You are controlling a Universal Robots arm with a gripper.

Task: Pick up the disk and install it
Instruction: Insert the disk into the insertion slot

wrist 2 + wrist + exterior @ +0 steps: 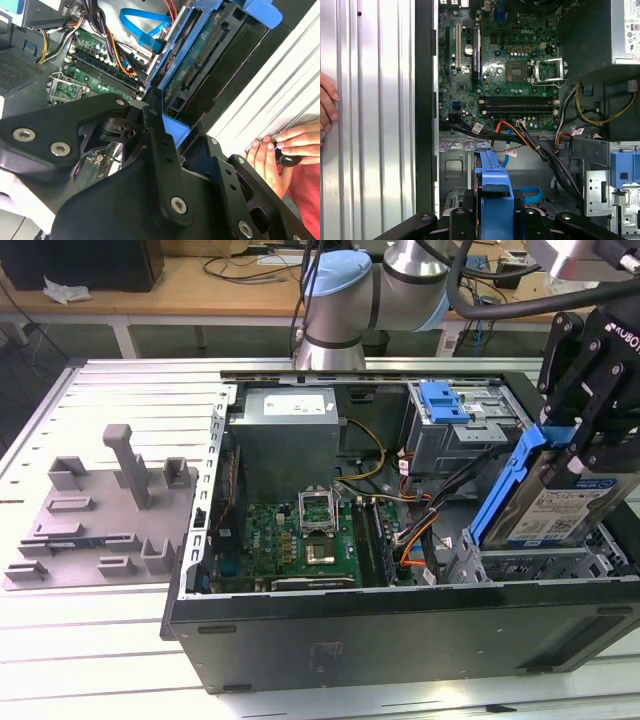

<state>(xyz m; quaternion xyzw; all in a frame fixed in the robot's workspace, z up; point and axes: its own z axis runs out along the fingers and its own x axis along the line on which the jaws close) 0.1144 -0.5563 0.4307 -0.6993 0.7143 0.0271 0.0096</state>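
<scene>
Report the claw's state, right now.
Claw: closed on the disk, which is tilted over the open computer case.

Silver white-labelled disk in blue carrier frame, steeply tilted, aloft over the drive cage

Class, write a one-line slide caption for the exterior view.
Pincer holds the blue-framed disk tilted over the open computer case.

This looks like a robot lab. An open computer case lies on a metal table by a robot arm, and wooden benches with cables stand behind.
</scene>
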